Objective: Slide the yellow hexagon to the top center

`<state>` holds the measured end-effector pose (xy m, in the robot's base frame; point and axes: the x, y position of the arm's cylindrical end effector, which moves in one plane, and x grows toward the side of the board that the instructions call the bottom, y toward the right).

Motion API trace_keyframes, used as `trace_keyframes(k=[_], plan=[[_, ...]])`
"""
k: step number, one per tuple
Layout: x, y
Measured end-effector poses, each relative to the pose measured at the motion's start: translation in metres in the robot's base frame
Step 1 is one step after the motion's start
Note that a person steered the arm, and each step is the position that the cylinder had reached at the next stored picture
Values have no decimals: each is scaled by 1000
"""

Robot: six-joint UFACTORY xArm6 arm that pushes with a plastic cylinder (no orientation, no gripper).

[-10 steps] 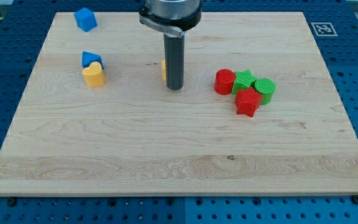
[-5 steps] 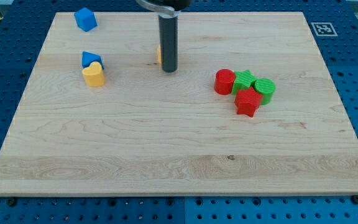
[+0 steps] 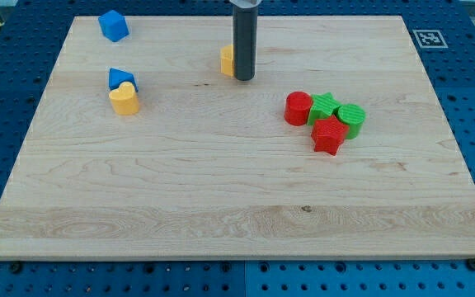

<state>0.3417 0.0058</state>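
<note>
The yellow hexagon (image 3: 228, 60) lies in the upper middle of the wooden board (image 3: 237, 190), mostly hidden behind my rod. Only its left edge shows. My tip (image 3: 244, 78) rests on the board, touching the hexagon's right and lower side.
A blue cube (image 3: 113, 25) sits at the top left. A blue block (image 3: 122, 79) touches a yellow heart (image 3: 124, 99) at the left. At the right, a red cylinder (image 3: 298, 108), a green star (image 3: 325, 107), a green cylinder (image 3: 351, 119) and a red star (image 3: 329, 135) cluster together.
My tip has moved toward the view's top and slightly right, and the yellow hexagon has slid up with it. The other blocks have not moved.
</note>
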Motion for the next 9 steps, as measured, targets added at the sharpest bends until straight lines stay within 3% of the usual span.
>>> trace_keyframes(k=[5, 9], plan=[[-9, -47], [-60, 14]])
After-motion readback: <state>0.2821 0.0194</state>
